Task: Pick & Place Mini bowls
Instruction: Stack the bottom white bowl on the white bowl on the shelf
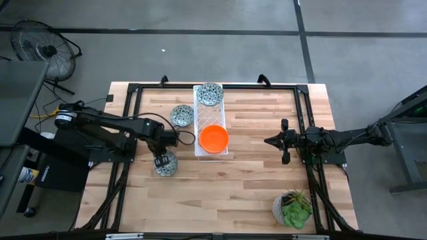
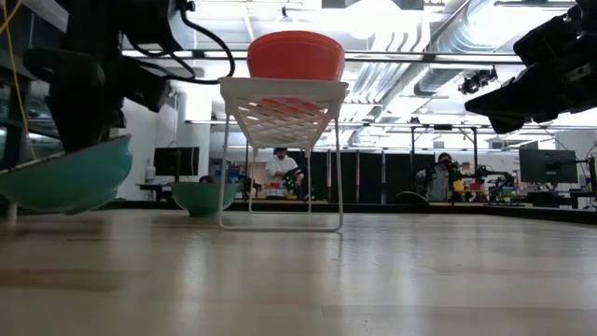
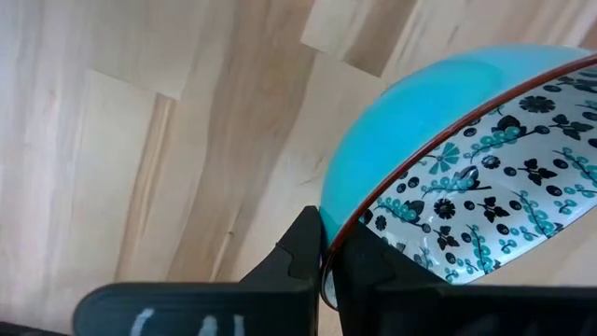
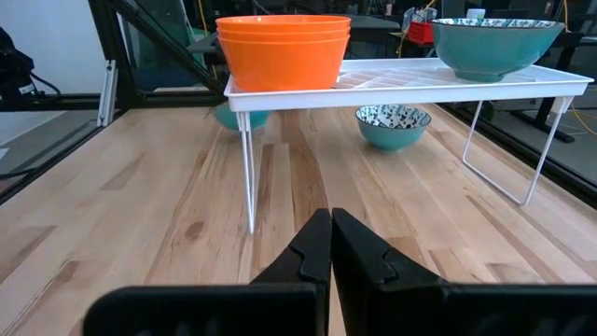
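Observation:
The white lattice tray (image 1: 210, 152) stands on thin legs at the table's middle. A stack of orange mini bowls (image 1: 214, 138) sits on its near end and a patterned mini bowl (image 1: 209, 94) on its far end. Another patterned bowl (image 1: 181, 115) rests on its base on the table, left of the tray. My left gripper (image 1: 162, 162) points down near the table's left front, shut on a third patterned bowl (image 1: 168, 165), teal outside (image 2: 65, 177). My right gripper (image 1: 267, 141) is shut on nothing, level, right of the tray. My left gripper pinches the bowl's rim (image 3: 328, 250), one finger on the teal outer wall (image 3: 303, 245) and one on the patterned inside (image 3: 359, 250). The fingers come from above, pointing down. The bowl hangs tilted below them, a little above the table.
A pale pot with a green plant (image 1: 291, 209) stands at the table's near right corner. Black frame rails (image 1: 303, 113) run along the table's edges. Bare wood lies between the tray and my right gripper. People show in the room beyond the table (image 2: 280, 168).

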Robot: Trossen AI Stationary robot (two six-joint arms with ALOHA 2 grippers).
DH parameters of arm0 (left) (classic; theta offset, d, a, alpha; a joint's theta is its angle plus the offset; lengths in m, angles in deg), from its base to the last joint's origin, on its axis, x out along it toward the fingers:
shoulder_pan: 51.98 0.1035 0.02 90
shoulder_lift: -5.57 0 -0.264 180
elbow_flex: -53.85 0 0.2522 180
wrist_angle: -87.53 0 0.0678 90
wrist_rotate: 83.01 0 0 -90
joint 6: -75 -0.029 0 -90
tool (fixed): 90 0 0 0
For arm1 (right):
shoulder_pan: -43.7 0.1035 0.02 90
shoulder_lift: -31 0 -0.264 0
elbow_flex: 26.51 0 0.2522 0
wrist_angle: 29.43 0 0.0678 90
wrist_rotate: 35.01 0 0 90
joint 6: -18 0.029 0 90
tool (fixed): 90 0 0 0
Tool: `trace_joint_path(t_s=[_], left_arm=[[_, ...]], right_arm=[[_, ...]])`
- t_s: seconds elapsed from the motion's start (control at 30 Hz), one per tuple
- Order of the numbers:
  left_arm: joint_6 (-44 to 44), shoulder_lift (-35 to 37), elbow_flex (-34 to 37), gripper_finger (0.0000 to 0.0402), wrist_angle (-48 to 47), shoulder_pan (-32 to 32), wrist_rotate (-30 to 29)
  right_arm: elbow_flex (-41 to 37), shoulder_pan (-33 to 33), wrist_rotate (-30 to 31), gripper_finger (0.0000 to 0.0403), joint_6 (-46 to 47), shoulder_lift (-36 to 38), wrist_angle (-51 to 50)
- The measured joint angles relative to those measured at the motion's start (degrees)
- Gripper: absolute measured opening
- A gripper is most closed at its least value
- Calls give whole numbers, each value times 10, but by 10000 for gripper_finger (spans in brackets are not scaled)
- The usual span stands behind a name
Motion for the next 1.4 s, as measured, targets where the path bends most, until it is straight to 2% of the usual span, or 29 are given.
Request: trace_joint_path(t_s=[0.27, 0.47, 1.13, 1.4], left_arm=[[-5, 34, -1, 3, -6, 0, 18], [-5, 67, -17, 3, -11, 0, 5], [-46, 72, -292, 3, -173, 1, -134], [-111, 58, -355, 3, -166, 89, -132]], right_arm=[[0, 0, 0, 0, 0, 0, 0], [0, 0, 0, 0, 0, 0, 0], [0, 0, 0, 0, 0, 0, 0], [0, 0, 0, 0, 0, 0, 0]])
